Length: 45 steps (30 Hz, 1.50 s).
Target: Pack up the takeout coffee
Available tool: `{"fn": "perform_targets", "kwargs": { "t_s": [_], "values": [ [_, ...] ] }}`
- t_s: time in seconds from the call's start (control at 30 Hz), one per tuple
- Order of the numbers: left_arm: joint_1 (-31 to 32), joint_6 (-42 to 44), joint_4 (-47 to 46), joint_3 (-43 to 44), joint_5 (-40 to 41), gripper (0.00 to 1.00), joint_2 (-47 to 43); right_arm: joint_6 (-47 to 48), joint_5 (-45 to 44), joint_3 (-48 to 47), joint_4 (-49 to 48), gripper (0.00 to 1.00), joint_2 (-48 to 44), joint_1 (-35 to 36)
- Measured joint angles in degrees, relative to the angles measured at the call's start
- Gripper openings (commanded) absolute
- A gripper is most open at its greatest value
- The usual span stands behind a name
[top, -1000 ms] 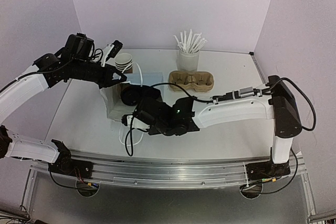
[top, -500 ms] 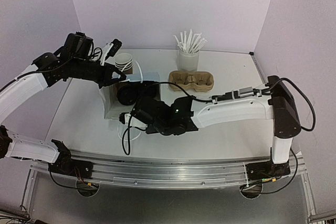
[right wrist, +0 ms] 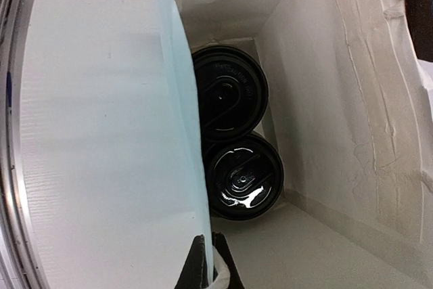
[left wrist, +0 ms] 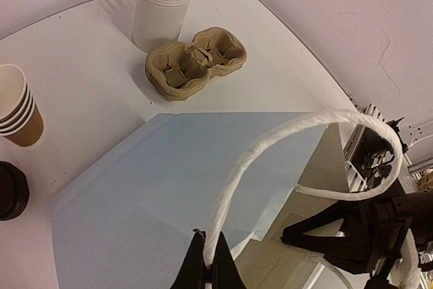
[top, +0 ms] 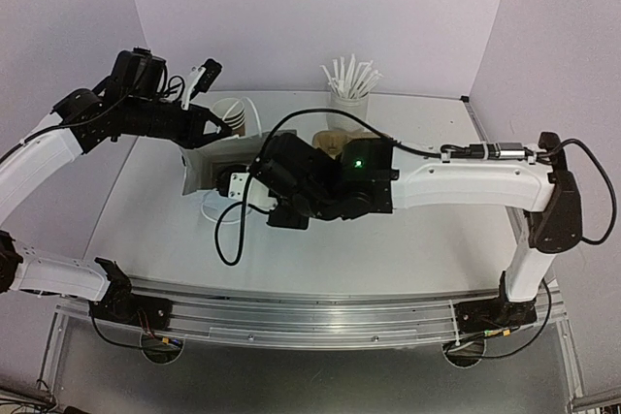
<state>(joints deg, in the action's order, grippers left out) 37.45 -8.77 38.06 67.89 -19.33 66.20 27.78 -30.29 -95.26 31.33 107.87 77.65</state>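
Now my left end effector (left wrist: 208,262) pinches the bag handle (left wrist: 270,143), my right end effector (right wrist: 208,262) the bag wall (right wrist: 101,133). Two lids (right wrist: 230,93) lie inside, mid-frame. The carrier (left wrist: 196,62), upper centre of the left wrist view, looks light and crushable, so I'd grip its rim.

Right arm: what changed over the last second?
The right gripper moved farther back and its jaws shut on the side wall of the white bag. The left gripper rose slightly, jaws still shut on the bag's handle. The cup carrier, stacked cups and sticks cup stayed put.
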Motion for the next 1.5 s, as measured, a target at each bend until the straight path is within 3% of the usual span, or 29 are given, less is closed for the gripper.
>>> {"fn": "perform_targets", "kwargs": {
  "t_s": [0.43, 0.6, 0.7, 0.9, 1.07, 1.27, 1.5],
  "values": [
    [0.0, 1.68, 1.07, 2.0, -0.02, 0.0, 1.96, -7.72, 6.92, -2.9, 7.53, 0.0, -3.17, -0.07],
    [-0.01, 2.76, 0.92, 2.25, -0.09, 0.07, 2.94, -11.58, 7.31, -4.59, 9.28, 0.0, -4.26, -0.15],
    [-0.02, 3.06, 0.89, 2.26, -0.16, 0.17, 3.51, -13.5, 7.31, -4.59, 9.7, 0.0, -4.37, -0.15],
    [-0.02, 4.87, 0.33, 2.28, -0.79, 0.57, 3.64, -15.8, 6.42, -4.68, 10.0, 0.0, -4.37, -0.15],
    [-0.02, 6.9, 0.79, 3.94, -0.83, 0.75, 3.64, -17.16, 5.1, -5.98, 11.11, 0.0, -3.76, -0.15],
    [-0.02, 10.4, 0.94, 9.8, 0.02, 0.88, 3.64, -19.25, 1.65, -8.62, 12.05, 0.0, -1.58, -0.17],
    [-0.08, 12.27, 1.0, 13.16, 2.16, 0.89, 3.64, -24.47, -3.51, -13.48, 14.61, 0.0, 1.98, -0.26]
  ]
}}
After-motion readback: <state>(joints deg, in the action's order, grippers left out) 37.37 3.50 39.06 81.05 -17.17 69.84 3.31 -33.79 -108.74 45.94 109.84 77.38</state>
